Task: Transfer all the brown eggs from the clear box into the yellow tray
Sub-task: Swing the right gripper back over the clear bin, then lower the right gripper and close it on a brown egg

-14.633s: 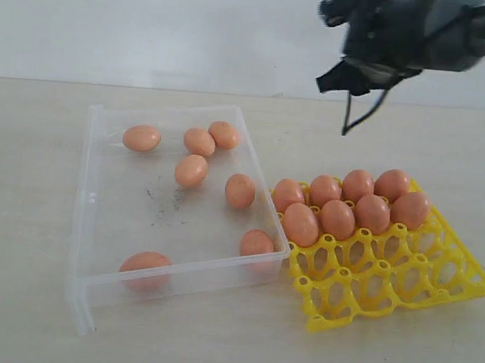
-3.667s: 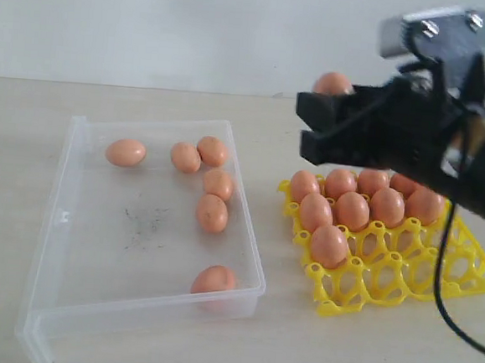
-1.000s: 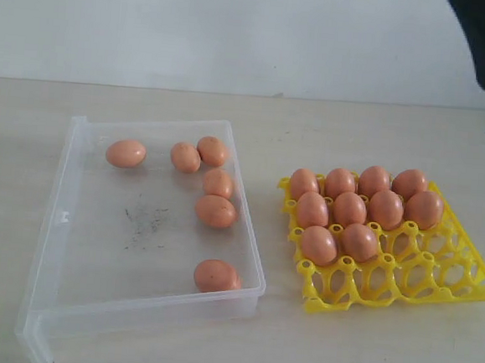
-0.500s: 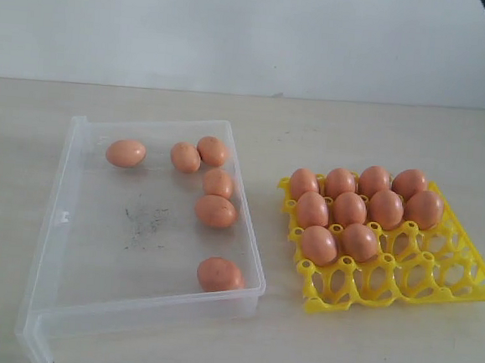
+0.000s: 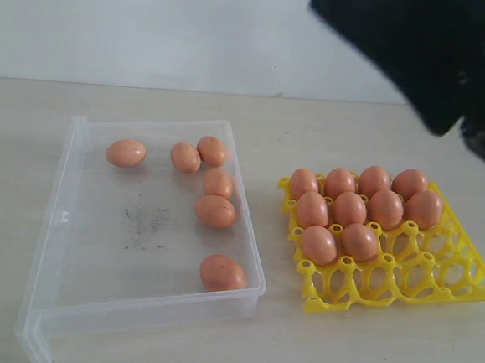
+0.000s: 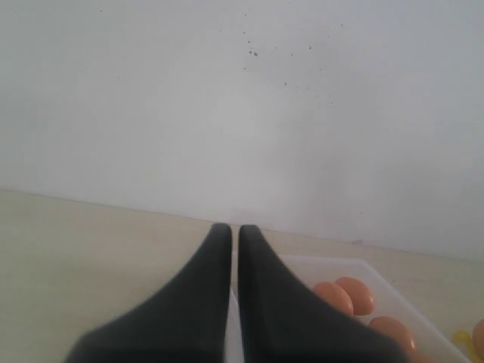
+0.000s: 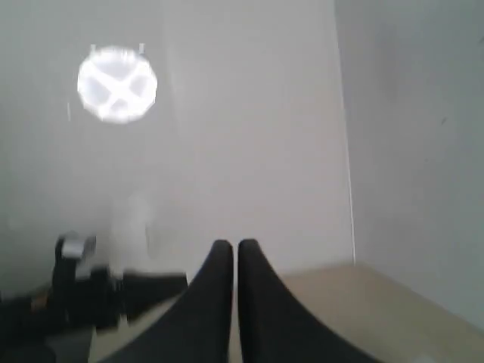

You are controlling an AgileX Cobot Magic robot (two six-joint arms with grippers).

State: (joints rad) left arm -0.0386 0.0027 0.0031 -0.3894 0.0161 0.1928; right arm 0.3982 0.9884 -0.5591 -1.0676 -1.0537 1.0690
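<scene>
Several brown eggs lie loose in the clear box [image 5: 63,218]: one at the far left [image 5: 125,152], a pair [image 5: 199,154] at the back, two [image 5: 217,196] along the right wall and one [image 5: 223,272] near the front corner. The yellow tray [image 5: 436,285] to its right holds several more eggs [image 5: 349,208] in its back rows and two in the third row. My right arm [image 5: 437,54] is a dark blur high above the tray. My right gripper [image 7: 234,246] is shut and empty, facing a wall. My left gripper [image 6: 231,229] is shut and empty beside the box [image 6: 302,266], with eggs [image 6: 344,295] ahead.
The box and the tray stand side by side on a pale wooden table [image 5: 314,128] against a white wall. The tray's front rows of cups [image 5: 386,281] hold nothing. A dark device [image 7: 83,299] shows in the right wrist view.
The right arm, nearly out of the exterior view half a second ago, now fills its upper right as a dark blur. The front egg in the box has drifted slightly right.
</scene>
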